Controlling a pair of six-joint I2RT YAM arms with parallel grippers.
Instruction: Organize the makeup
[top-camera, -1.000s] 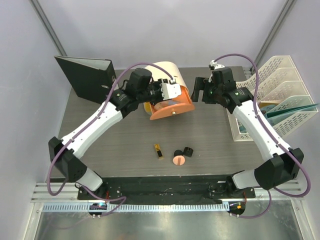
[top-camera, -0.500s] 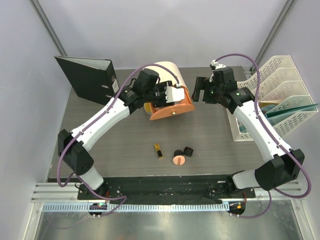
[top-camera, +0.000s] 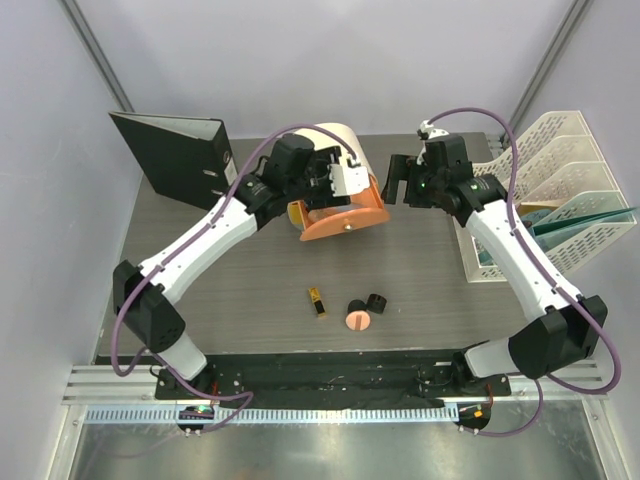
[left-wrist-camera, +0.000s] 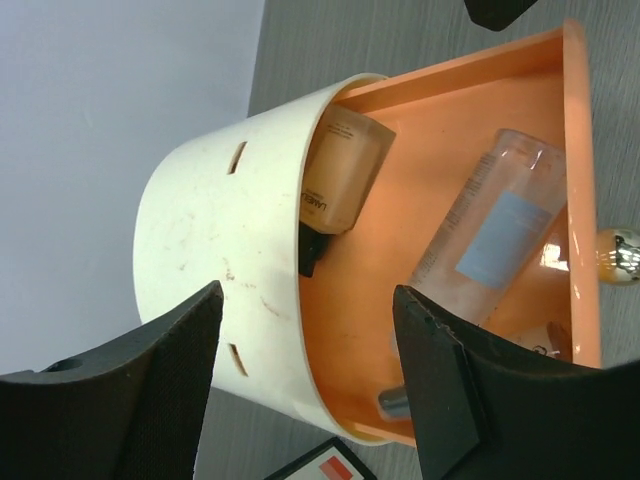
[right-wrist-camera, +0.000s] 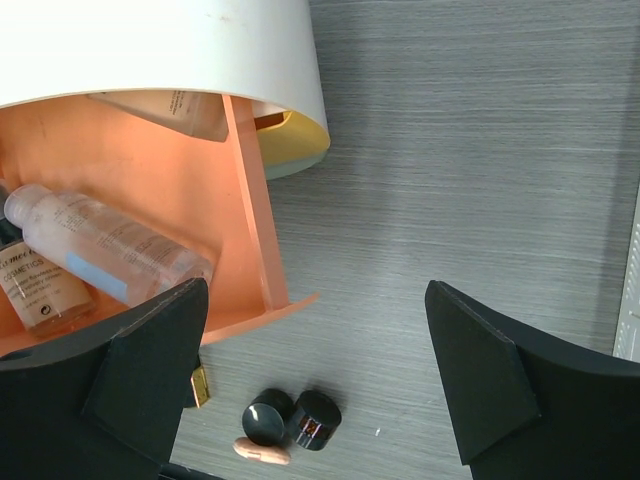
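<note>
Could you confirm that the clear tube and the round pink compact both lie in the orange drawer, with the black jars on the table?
Only the clear tube lies in the orange drawer; the top view shows the round pink compact on the table beside the black jars.

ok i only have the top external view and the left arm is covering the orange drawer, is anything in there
observer: yes, the left wrist view shows a clear bottle with a blue label lying in the orange drawer.
operator: any peach ones in it
observer: a peach bottle lies in it, partly tucked under the cream shell.
operator: and is that arm holding anything
observer: no, the left fingers stand apart with nothing between them.
</note>
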